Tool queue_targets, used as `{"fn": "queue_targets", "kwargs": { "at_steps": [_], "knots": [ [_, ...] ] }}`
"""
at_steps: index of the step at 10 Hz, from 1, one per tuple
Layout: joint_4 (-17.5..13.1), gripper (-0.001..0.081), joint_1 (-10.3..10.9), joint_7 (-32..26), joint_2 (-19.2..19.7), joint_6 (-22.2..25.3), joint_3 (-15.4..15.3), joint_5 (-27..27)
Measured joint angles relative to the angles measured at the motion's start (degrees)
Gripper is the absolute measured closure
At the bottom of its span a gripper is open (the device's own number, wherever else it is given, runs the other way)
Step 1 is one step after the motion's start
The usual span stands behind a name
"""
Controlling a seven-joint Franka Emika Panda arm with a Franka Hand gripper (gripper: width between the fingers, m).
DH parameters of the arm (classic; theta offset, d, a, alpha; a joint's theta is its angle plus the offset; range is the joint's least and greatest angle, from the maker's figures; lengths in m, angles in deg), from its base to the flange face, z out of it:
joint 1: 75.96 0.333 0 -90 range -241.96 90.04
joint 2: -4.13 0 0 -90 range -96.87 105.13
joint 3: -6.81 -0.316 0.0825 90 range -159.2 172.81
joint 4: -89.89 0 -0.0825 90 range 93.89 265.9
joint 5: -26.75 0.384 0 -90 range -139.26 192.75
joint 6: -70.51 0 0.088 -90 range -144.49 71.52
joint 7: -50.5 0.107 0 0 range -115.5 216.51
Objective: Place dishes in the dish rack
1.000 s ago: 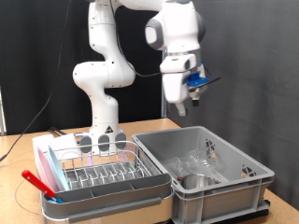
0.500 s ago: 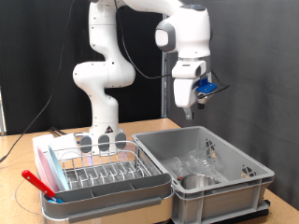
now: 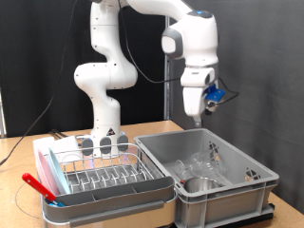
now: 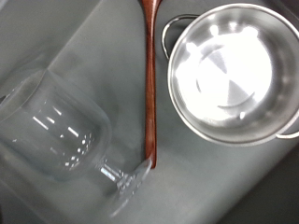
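My gripper (image 3: 195, 116) hangs high above the large grey crate (image 3: 237, 185), fingers pointing down, with nothing seen between them. It does not show in the wrist view. Inside the crate lie a shiny steel bowl (image 3: 198, 183) with two handles and clear glass pieces (image 3: 211, 158). The wrist view looks down on the bowl (image 4: 232, 73), a stemmed clear glass (image 4: 61, 135) lying on its side, and a wooden spoon (image 4: 149, 79) between them. The wire dish rack (image 3: 100, 171) in its grey tray sits at the exterior view's left and holds two plates. The light blue plate is in view.
The dark grey utensil holder (image 3: 103, 144) stands at the rack's front edge. A red-handled utensil (image 3: 38, 183) lies at the tray's left corner. The robot's base (image 3: 106, 119) rises behind the rack. The crate's walls are tall.
The arm has swung towards the exterior view's right, and the hand still points down over the crate.
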Motion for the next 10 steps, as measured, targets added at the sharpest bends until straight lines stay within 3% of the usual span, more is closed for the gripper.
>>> {"fn": "queue_targets", "kwargs": {
  "at_steps": [5, 10],
  "knots": [
    [-0.8, -0.0005, 0.2, 7.6, 7.1, -5.5, -4.0, -7.4],
    [-1.7, -0.0005, 0.5, 14.7, 12.5, -6.4, -5.4, -15.3]
  ]
}}
